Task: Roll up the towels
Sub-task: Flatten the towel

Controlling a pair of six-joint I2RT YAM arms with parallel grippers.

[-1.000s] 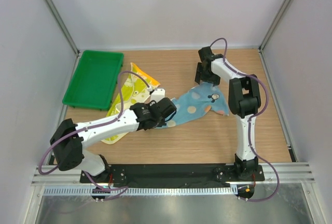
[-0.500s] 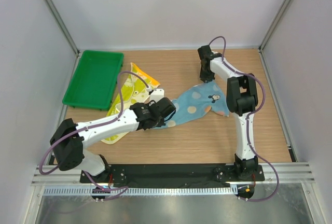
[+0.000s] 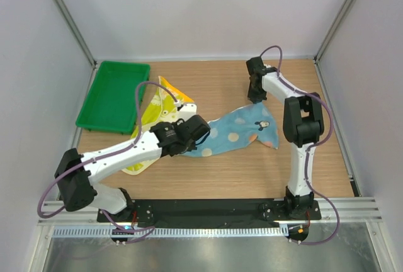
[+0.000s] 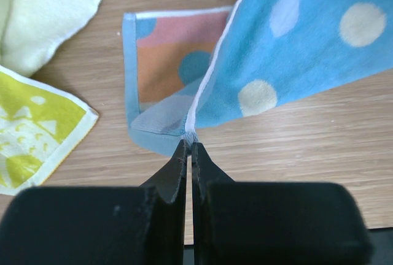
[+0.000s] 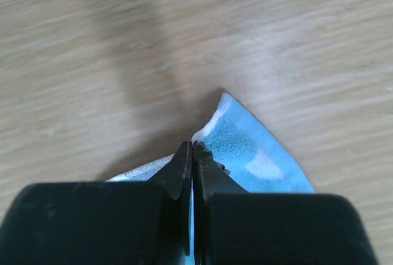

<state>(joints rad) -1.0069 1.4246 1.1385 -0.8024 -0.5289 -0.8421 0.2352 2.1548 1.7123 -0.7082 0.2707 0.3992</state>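
Note:
The light blue towel (image 3: pixel 239 130) lies stretched across the middle of the table, dotted and with a cartoon patch. My left gripper (image 3: pixel 196 135) is shut on its left corner (image 4: pixel 190 131), where an orange and pink patch (image 4: pixel 166 62) shows folded under. My right gripper (image 3: pixel 256 96) is shut on the towel's far right corner (image 5: pixel 245 148), pinched up off the wood. The yellow-green towel (image 3: pixel 160 108) lies crumpled to the left, partly under my left arm, and shows again at the left edge (image 4: pixel 37 118) of the left wrist view.
A green plastic tray (image 3: pixel 113 96) sits at the back left, beside the yellow-green towel. Grey walls close in the table on three sides. Bare wood lies in front of the blue towel and at the far right.
My right gripper has closed on the blue towel's far corner and shifted slightly right. My left arm has drawn the other corner a little toward the left, and the towel lies stretched flatter.

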